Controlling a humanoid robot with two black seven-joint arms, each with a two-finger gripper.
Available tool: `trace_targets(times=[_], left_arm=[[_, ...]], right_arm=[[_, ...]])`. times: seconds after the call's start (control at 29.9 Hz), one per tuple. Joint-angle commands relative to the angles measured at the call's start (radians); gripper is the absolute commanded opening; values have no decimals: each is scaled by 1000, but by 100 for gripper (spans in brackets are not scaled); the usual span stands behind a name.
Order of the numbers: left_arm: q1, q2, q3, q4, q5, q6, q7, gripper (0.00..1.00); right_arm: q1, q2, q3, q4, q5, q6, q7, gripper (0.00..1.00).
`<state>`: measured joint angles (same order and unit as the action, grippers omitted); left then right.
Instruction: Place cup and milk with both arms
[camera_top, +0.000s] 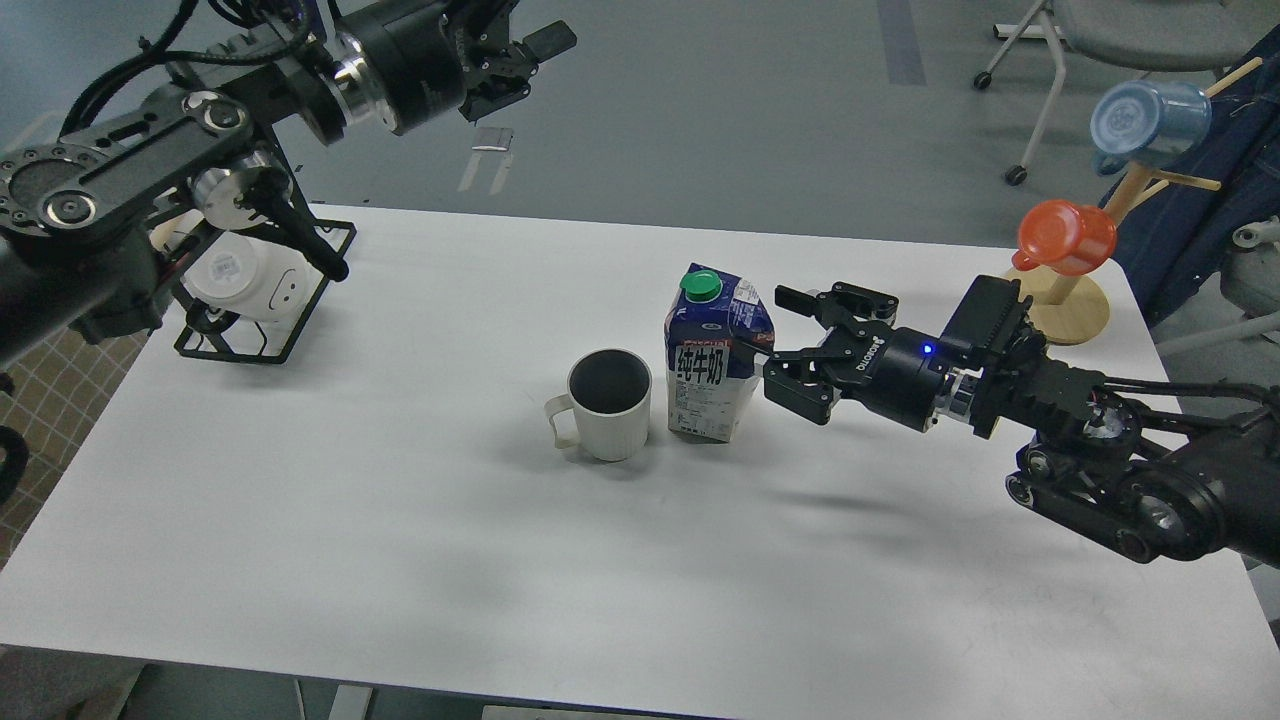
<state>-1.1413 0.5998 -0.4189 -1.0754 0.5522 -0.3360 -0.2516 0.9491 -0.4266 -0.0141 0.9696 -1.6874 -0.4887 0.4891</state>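
Nearest me, at the middle of the frame, the cup (609, 403) stands upright on the white table (300, 560) with its handle turned left, and the milk (716, 354) stands just beside it on the right, cap up, so I judge both are set at their spot. My right gripper (795, 345) sits at the carton's right side with its jaws spread and released, apparently clear of it. Farthest, at the upper left, my left gripper (515, 60) hangs high above the table holding nothing I can see, though whether it is parted I cannot tell.
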Motion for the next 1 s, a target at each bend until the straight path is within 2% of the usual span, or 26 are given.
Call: trace_targets(times=[0.0,0.2,0.37,0.5,0.67,0.8,0.84,0.87,0.9,0.97], left_arm=[[0,0,0,0,0,0,0,96],[0,2,0,-3,0,-1,0,96],[0,12,-1,-3,-2,-20,0,96],[0,21,-4,-3,-3,-21,0,96],[2,22,-44,9,-17,-23,0,96],[18,17,-112,15,-37,-26,-3,97],[18,17,-112,15,-37,-26,-3,97],[28,12,-130,25,-58,-29,-3,97],[29,5,-144,41,-86,-31,-3,97],[34,-6,-159,77,-135,-38,-3,97]], right_arm=[[-4,-50,-1,47,2,0,0,79],[-50,-227,-1,230,3,0,0,79],[-55,-426,8,426,58,0,0,79],[28,-520,57,520,291,0,0,79],[112,-538,218,495,553,10,0,80],[145,-496,403,378,863,322,0,82],[145,-495,404,377,864,323,0,82],[148,-447,443,321,924,372,0,85],[163,-382,474,245,963,424,0,98],[204,-293,505,116,980,481,0,100]])
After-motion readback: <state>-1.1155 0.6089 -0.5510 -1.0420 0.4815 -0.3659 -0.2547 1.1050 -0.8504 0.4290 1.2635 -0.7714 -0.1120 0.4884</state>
